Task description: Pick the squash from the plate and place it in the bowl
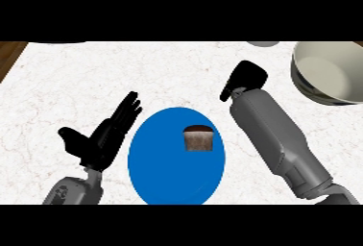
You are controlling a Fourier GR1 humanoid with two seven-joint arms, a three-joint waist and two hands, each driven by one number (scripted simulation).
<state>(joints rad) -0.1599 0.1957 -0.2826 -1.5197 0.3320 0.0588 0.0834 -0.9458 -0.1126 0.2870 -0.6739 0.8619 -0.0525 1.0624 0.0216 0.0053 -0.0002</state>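
Presently, as things lie on the counter:

Squash: the squash (pixel 199 138), a small brown-grey piece with a darker top, sits on the plate, a little right of and above the plate's middle; no hand touches it.

Plate: the blue plate (pixel 166 173) lies flat on the counter at lower centre, between the two forearms.

Bowl: the pale bowl (pixel 312 77) with a dark band round its outer wall stands at the upper right, partly cut by the view's edge, well apart from the plate.

Right hand: the right hand (pixel 245 79) is above and to the right of the plate, near the bowl's left side, apart from both. It points away from the viewer, seen from the back; whether its fingers are straight or curled cannot be told.

Left hand: the left hand (pixel 106 134) stands just beside the plate's left rim, fingers straight and spread upward, thumb out to the left, holding nothing.

Counter: the white marbled counter (pixel 142 67) carries everything; a brown wooden strip (pixel 10 55) shows at its upper left corner.
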